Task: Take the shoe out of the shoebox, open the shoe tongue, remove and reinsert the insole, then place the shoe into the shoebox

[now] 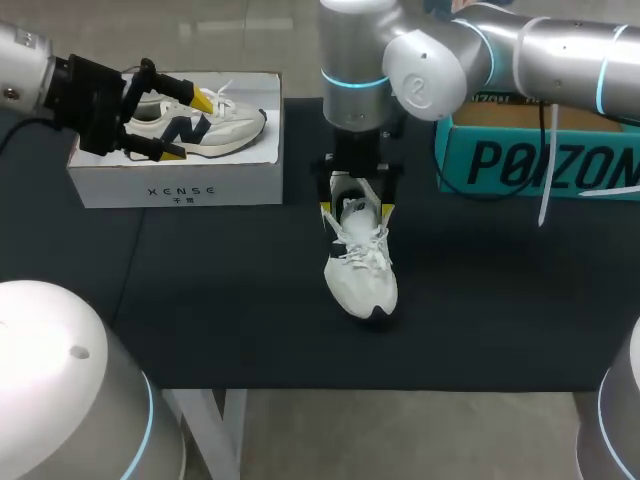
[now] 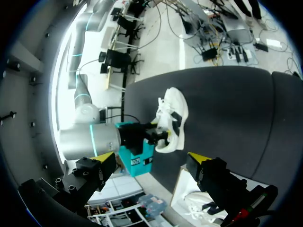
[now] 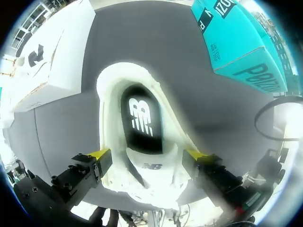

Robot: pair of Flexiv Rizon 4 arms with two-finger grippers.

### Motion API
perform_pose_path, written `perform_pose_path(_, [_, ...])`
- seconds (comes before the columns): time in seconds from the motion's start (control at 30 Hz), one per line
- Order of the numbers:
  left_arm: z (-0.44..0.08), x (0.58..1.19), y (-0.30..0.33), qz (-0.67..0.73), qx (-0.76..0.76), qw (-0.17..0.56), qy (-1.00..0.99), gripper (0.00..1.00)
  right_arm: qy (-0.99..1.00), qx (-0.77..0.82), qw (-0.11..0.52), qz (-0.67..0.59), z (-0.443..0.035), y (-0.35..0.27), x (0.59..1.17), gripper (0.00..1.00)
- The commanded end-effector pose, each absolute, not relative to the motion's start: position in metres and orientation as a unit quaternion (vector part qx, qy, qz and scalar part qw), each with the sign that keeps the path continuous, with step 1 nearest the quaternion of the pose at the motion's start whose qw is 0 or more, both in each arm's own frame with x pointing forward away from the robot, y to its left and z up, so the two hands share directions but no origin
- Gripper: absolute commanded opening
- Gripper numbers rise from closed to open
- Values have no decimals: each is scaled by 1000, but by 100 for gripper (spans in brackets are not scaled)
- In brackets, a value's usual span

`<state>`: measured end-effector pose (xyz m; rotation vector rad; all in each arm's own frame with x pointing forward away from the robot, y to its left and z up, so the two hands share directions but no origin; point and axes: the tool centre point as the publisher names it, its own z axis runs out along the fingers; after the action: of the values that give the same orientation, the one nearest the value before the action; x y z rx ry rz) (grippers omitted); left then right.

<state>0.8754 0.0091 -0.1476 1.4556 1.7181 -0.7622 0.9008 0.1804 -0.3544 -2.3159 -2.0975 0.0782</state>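
Here, right claw is open wide over the shoe; left claw gapes wide apart.

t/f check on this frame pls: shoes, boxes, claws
1. A navy-trimmed shoe lies in the white shoebox. True.
2. A second shoe, mostly white, rests on the table, outside both boxes. True.
3. The left claw grips the second shoe. False: it is open above the white shoebox; the right claw is the one over the second shoe.
4. The teal box is at the table's left. False: it is at the right, beyond the right arm.
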Motion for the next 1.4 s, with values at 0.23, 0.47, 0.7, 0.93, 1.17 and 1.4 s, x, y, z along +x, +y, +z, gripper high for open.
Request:
perform_pose_path(0.23, [-147,876,9,-297,569,372,671,100,-666,-746,0,12,-351,178,891,100])
perform_pose_path(0.47, [-147,876,9,-297,569,372,671,100,-668,-744,-16,-7,-351,181,901,100])
perform_pose_path(0.7, [-147,876,9,-297,569,372,671,100,-665,-746,-31,-29,-335,183,905,88])
perform_pose_path(0.93, [-147,876,9,-297,569,372,671,100,-666,-745,-31,-34,-325,184,898,63])
perform_pose_path(1.17, [-147,876,9,-297,569,372,671,100,-670,-741,-35,-34,-329,179,888,0])
perform_pose_path(1.4, [-147,876,9,-297,569,372,671,100,-677,-734,-55,-15,-341,170,890,0])
